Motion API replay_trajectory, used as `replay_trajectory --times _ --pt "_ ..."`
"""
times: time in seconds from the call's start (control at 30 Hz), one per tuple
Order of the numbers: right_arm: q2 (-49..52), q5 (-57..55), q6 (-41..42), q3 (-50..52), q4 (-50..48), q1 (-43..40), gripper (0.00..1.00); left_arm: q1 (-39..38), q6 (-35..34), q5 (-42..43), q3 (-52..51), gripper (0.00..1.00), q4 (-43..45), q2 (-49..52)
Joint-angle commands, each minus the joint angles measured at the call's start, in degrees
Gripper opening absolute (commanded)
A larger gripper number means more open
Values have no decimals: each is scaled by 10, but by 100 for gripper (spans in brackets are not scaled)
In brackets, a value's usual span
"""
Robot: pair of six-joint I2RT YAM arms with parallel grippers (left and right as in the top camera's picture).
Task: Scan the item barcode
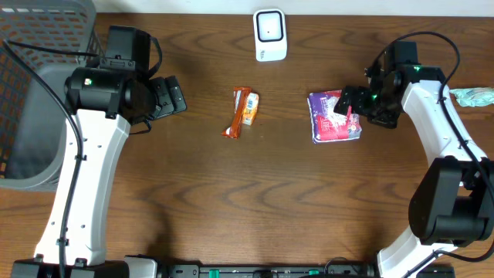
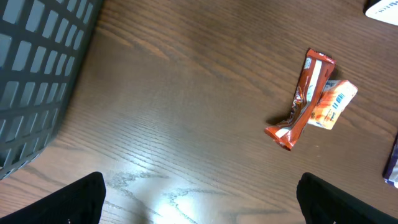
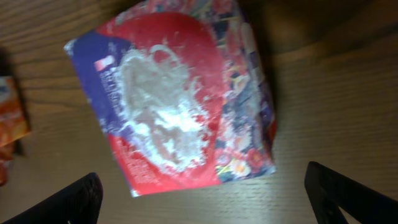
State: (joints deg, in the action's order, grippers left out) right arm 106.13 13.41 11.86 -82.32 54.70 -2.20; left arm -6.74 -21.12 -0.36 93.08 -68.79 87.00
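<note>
Layout, left to right. Counting one grey basket (image 1: pixel 31 93) at desk (image 1: pixel 309 201) edge, probably serving as drop bin. Parking left pincer (image 1: pixel 176 97) beside it, spread wide, gripping nothing, well clear of goods. Counting one brown bar wrapper (image 1: pixel 236 120) touching one orange packet (image 1: pixel 250 108) mid-desk, lying loose, likely waiting for scanning. Counting one white scanner (image 1: pixel 270 35) at far edge, facing up, presumably for passing barcodes over. Hanging right pincer (image 1: pixel 349 105) spread wide over one purple-red pack (image 1: pixel 326 127), gripping nothing; leaving pack flat on desk, well apart from scanner. Counting two pincers total.
</note>
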Motion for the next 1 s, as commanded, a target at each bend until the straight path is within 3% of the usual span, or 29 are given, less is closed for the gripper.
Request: replay_trajectory --times 0.0,0.27,0.77,0.97 --pt "-10 -18 -19 15 -12 -7 99 2 3 -5 0 98 -2 -5" --pt "-10 74 -49 23 -44 -14 99 2 3 -5 0 98 -2 -5" --pt "-10 75 -53 78 -107 -15 98 2 3 -5 0 98 -2 -5" --pt "-10 111 -48 130 -184 -15 78 2 3 -5 0 98 -2 -5"
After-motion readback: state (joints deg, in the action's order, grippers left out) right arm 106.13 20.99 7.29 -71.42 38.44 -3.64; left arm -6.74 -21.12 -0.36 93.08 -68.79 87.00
